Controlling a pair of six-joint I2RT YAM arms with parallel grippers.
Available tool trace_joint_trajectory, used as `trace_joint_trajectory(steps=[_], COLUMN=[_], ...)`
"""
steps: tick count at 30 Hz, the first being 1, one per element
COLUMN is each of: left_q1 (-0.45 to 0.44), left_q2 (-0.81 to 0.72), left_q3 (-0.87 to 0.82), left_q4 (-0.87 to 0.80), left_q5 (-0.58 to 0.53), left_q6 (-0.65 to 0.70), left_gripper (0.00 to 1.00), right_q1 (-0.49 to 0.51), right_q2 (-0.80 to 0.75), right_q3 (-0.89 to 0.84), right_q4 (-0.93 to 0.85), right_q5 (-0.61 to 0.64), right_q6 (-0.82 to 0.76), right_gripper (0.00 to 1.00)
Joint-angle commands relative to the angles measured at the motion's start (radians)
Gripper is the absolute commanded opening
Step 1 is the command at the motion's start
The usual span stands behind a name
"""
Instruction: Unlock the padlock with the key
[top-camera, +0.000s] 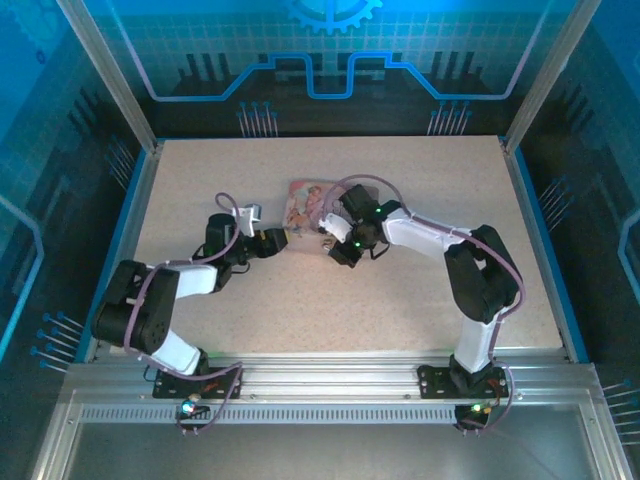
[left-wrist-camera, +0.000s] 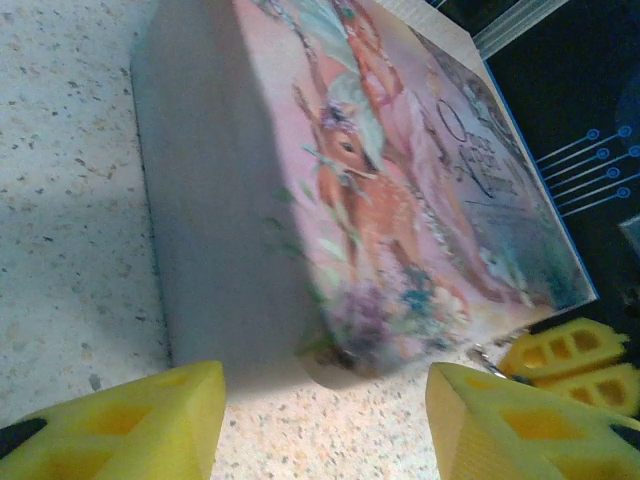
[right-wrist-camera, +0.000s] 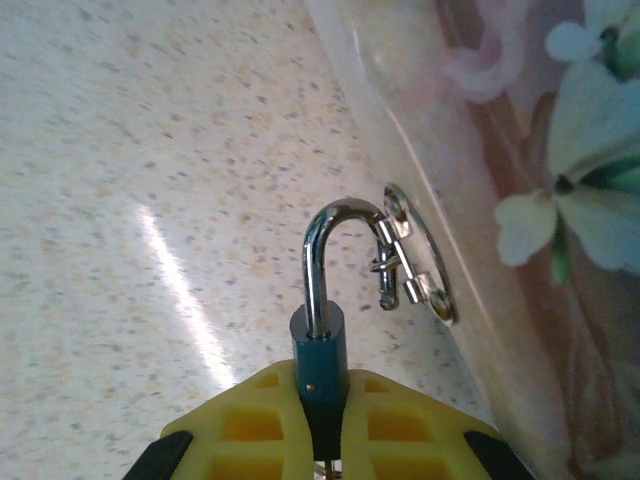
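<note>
My right gripper (right-wrist-camera: 320, 378) is shut on the padlock (right-wrist-camera: 320, 350), pinching its dark blue body between the yellow fingers. The silvery shackle (right-wrist-camera: 335, 225) stands up from the body by one leg. Its free end hangs out of the body, hooked at the small metal hasp (right-wrist-camera: 415, 270) on the side of the pink tin (right-wrist-camera: 520, 150). The key is hidden. My left gripper (left-wrist-camera: 320, 425) is open above the table just short of the tin's near corner (left-wrist-camera: 340, 345), with nothing between its fingers. In the top view, left gripper (top-camera: 276, 240) and right gripper (top-camera: 336, 246) flank the tin (top-camera: 306, 205).
The pink illustrated tin (left-wrist-camera: 400, 170) lies flat at mid-table. The right gripper's yellow fingers (left-wrist-camera: 570, 360) show past its corner in the left wrist view. Speckled tabletop (top-camera: 420, 180) is bounded by blue-edged walls.
</note>
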Motion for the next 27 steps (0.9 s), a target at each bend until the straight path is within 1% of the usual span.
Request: trace_joint_trajectory(steps=[1, 3, 7, 9, 11, 14, 22, 24, 27], left_q1=[0.006, 0.005, 0.005, 0.005, 0.005, 0.005, 0.001, 0.001, 0.002], left_q2=[0.079, 0.125, 0.212, 0.251, 0.28, 0.316, 0.334, 0.333, 0.325], left_q3=[-0.017, -0.015, -0.013, -0.011, -0.005, 0.002, 0.014, 0.016, 0.012], left_q4=[0.183, 0.248, 0.358, 0.395, 0.419, 0.467, 0.471, 0.468, 0.463], left_q5=[-0.008, -0.01, 0.011, 0.029, 0.056, 0.095, 0.13, 0.135, 0.141], left_q6=[-0.048, -0.062, -0.087, -0.093, -0.098, -0.11, -0.109, -0.11, -0.107], left_gripper=[0.57, 0.57, 0.57, 0.56, 0.56, 0.55, 0.54, 0.54, 0.54], right_q1=[-0.019, -0.016, 0.005, 0.029, 0.061, 0.099, 0.234, 0.246, 0.253], right_q2=[-0.012, 0.011, 0.052, 0.066, 0.074, 0.086, 0.098, 0.115, 0.115], right_q3=[0.013, 0.03, 0.06, 0.071, 0.078, 0.084, 0.085, 0.104, 0.094], right_q4=[-0.029, -0.05, -0.081, -0.085, -0.068, -0.037, 0.1, 0.1, 0.142], right_q5=[-0.275, -0.283, -0.216, -0.125, 0.011, 0.125, 0.586, 0.629, 0.617], right_q6=[-0.005, -0.007, -0.015, -0.017, -0.008, -0.007, -0.023, -0.031, -0.061], right_gripper=[0.0, 0.0, 0.0, 0.0, 0.0, 0.0, 0.0, 0.0, 0.0])
